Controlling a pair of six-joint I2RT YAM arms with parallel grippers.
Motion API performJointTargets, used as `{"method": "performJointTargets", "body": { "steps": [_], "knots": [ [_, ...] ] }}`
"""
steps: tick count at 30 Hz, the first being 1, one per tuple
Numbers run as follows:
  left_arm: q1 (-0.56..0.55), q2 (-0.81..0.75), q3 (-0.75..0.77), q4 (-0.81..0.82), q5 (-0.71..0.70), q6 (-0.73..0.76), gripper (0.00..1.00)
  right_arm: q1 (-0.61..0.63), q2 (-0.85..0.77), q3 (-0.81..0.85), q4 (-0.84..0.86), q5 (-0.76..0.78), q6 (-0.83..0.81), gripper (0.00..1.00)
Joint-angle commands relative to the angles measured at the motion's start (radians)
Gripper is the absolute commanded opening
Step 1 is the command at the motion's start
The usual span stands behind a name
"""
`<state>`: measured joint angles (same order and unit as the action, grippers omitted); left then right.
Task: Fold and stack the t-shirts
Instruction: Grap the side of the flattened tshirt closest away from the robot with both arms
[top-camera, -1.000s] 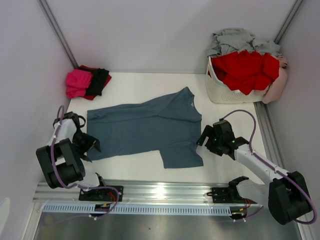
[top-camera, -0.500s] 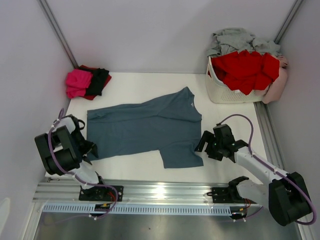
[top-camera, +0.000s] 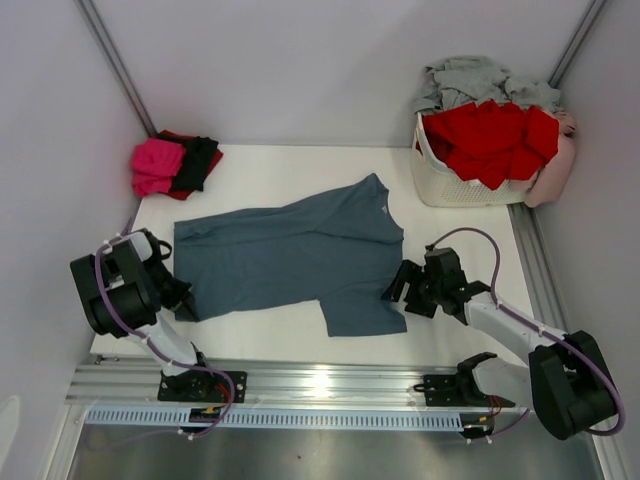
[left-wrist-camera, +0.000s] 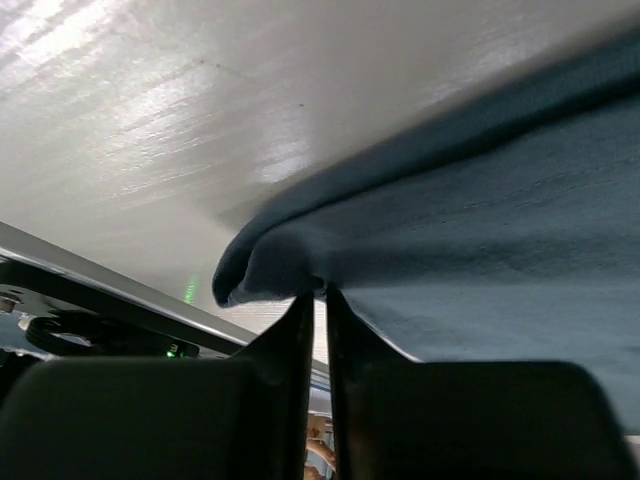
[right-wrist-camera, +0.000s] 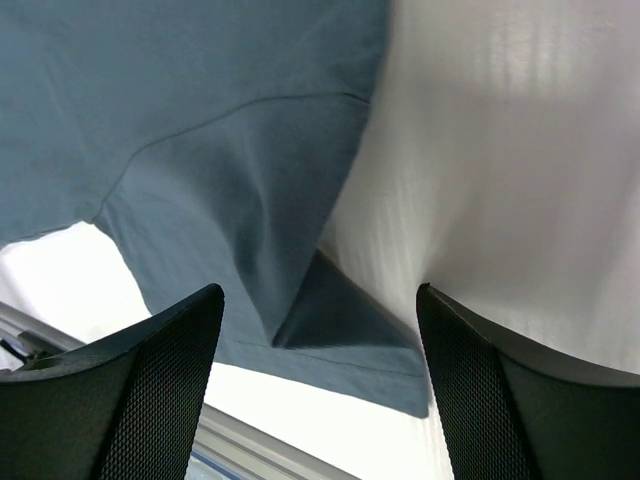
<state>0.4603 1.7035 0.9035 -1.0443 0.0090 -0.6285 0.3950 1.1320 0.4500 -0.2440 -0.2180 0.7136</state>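
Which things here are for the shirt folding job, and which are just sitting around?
For the job: blue-grey t-shirt; pile of pink, black and red shirts; red t-shirts and grey t-shirt, not yet folded; left claw, pinching the blue-grey t-shirt; right claw, open.

Just lying about: white lattice basket; table.
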Motion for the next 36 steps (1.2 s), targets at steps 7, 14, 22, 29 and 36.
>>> {"method": "performJointTargets", "body": {
  "steps": [7,14,22,29,36],
  "knots": [
    [-0.022,0.016,-0.012,0.079,0.105,0.053,0.01,-0.002,0.049,0.009,0.068,-0.055,-0.014,0.81],
    [-0.029,-0.125,0.061,0.003,0.072,0.050,0.01,-0.002,0.069,0.013,0.078,-0.069,-0.020,0.79],
    [-0.029,-0.182,0.031,0.017,0.065,0.043,0.01,-0.002,0.061,-0.007,0.009,-0.104,-0.039,0.76],
    [-0.029,-0.211,0.034,0.021,0.060,0.038,0.01,0.001,-0.044,-0.037,-0.083,-0.107,-0.026,0.70],
    [-0.029,-0.235,0.009,0.027,0.063,0.038,0.01,0.004,-0.159,-0.043,-0.242,-0.107,-0.028,0.70]
  ]
}}
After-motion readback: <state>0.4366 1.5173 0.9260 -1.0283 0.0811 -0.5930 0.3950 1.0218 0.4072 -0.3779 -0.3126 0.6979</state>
